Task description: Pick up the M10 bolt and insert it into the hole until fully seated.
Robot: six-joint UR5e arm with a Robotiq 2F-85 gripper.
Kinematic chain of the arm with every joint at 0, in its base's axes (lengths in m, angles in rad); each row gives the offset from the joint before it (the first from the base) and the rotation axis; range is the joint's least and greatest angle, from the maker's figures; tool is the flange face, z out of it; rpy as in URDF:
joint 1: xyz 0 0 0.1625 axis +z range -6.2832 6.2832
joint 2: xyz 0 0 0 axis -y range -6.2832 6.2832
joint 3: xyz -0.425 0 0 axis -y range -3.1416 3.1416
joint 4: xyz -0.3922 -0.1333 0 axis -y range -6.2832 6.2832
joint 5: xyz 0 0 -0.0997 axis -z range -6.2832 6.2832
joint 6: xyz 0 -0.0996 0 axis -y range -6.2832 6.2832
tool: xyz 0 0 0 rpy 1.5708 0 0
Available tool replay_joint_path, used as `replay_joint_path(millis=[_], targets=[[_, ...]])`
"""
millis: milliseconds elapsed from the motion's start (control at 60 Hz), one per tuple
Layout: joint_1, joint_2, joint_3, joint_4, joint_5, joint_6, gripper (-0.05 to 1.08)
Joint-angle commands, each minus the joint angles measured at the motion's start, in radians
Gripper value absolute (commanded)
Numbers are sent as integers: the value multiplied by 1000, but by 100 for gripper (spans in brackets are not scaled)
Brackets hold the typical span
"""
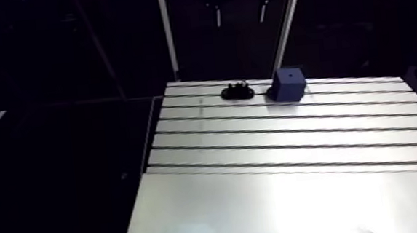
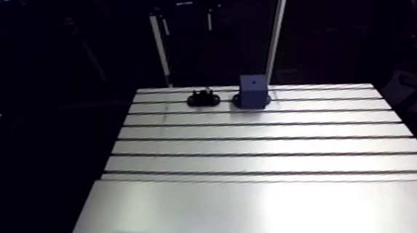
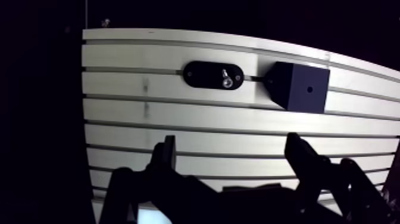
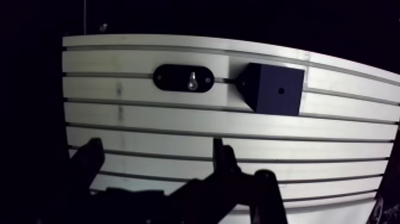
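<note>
Slotted aluminium table [image 1: 299, 190] fills my screens, with a smooth plate along its near edge and the grooved rails running across beyond that. Nearest to me in the wrist view is the gripper [image 3: 231, 144]. Its two fingers [image 3: 166, 156] are spread wide with nothing between them, only bare rail showing through the gap, so I read it as released and empty. It hangs over the middle rails, well short of the parts. Farther out, close to the table's far edge, lies a black oval holder [image 3: 213, 75]. A small bright metal piece stands in its middle, and I take that for the M10 bolt [image 3: 226, 78]. Just beside the holder on the same rail, but apart from it, sits a dark blue block [image 3: 300, 88], and the small dark hole [image 3: 309, 90] in its upper face looks unfilled. By my judgement nothing of the task is done so far: the bolt is not picked, the hole is vacant, and the tool is well apart from both. What is left is the whole sequence: travel out toward the far edge, line the fingers up on the bolt, close on it, lift it clear of the holder, carry it over to the block, and press it down until it seats.
</note>
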Motion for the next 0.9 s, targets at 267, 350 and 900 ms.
replay_joint_path(millis=[267,350,900], targets=[[-23,55,110,-224,1,2,1],[-24,54,131,-260,1,3,1],[-44,85,208,-380,15,-1,24]])
